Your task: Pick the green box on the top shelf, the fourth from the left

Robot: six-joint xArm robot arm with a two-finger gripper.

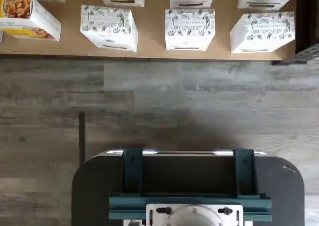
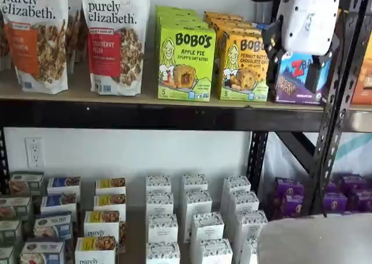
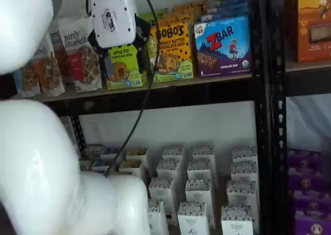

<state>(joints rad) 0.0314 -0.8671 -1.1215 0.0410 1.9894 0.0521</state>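
The lime-green upright carton printed with "BOBO'S Apple Pie" [image 2: 186, 63] is seen standing at the front edge of the long tan top shelf with its thick black front beam [image 2: 145, 116], just beside the yellow-orange Bobo's peanut butter chocolate chip box [image 2: 243, 66] on one side and a white purely elizabeth granola pouch [image 2: 115, 40] on the other. The white-bodied gripper with black fingers [image 2: 295, 57] is held in front of the shelf at the level of the boxes, apart from the green carton, with nothing in it; a plain gap is seen between the two fingers, so they are taken as spread wide. The approach is judged to be well advanced. For a clean pick, the fingers should be centred on the green carton's width before being advanced, so that neither neighbour is nudged, and closure should be delayed until both side faces are straddled.
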